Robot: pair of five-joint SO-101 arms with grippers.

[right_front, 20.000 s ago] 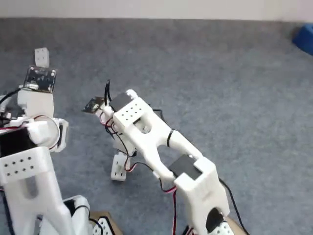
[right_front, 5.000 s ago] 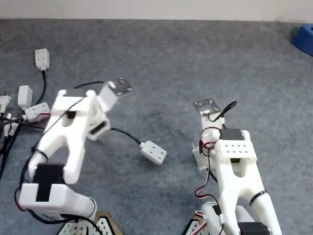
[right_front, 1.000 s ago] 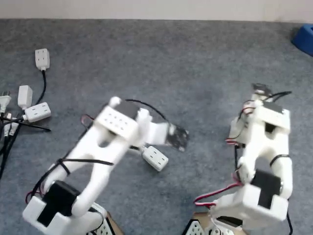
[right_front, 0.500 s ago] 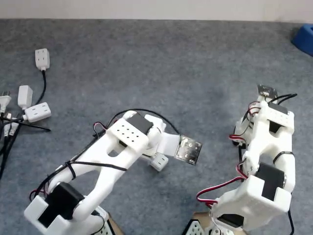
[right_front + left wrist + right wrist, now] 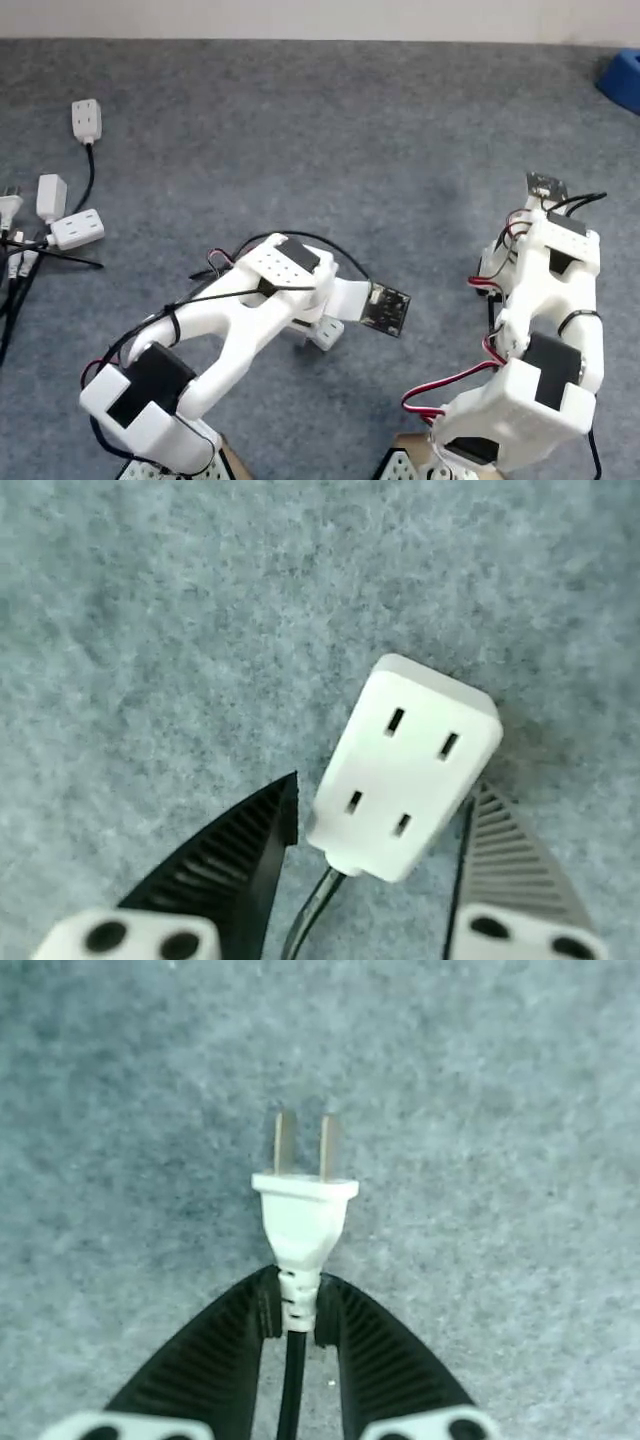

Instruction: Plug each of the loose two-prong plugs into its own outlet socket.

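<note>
The left gripper is spread wide around a white outlet socket that lies on the grey carpet. One finger sits on each side of the socket. The grey finger may be touching it, but that is hard to tell. The right gripper is squeezed tight on the neck of a white two-prong plug, well to the right of that socket. More white sockets lie far to its left.

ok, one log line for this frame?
left gripper: open, straddling outlet socket | right gripper: shut on two-prong plug | status: not yet inserted
</note>
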